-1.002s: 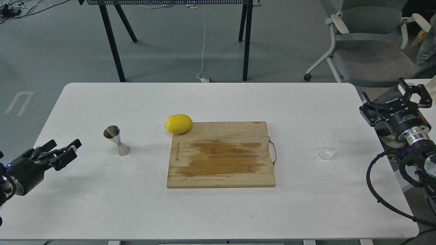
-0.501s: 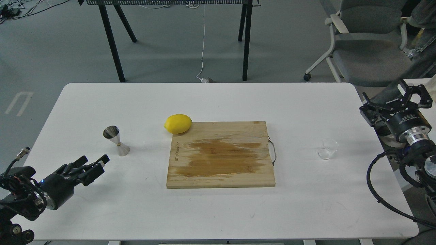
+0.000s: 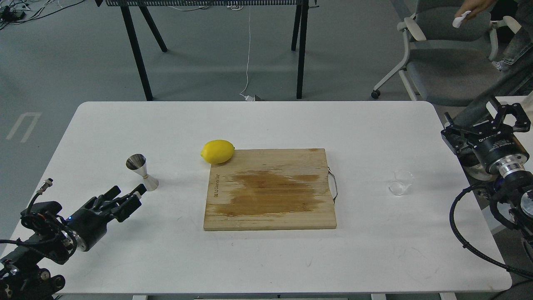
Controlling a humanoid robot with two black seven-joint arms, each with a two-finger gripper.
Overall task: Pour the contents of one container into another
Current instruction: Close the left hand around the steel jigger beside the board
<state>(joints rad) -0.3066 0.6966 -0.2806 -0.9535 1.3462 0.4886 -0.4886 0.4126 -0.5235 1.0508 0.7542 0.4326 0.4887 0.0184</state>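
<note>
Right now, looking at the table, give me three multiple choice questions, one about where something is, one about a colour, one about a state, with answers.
1. Where does the lemon lie?
A. At the far left corner of the cutting board
B. Beside the clear cup
C. On the chair

2. What colour is the lemon?
A. Green
B. Yellow
C. Red

3. How is the steel jigger standing?
A. Lying on its side
B. Held in a hand
C. Upright on the table, ungrasped

Answers:
1. A, since the lemon touches the board's far left corner, while the clear cup sits well off to the right.
2. B, its skin is plainly yellow.
3. C, the jigger stands on its narrower cone with its mouth up; the left hand is just short of it and the right hand is far off at the table's right edge.
</note>
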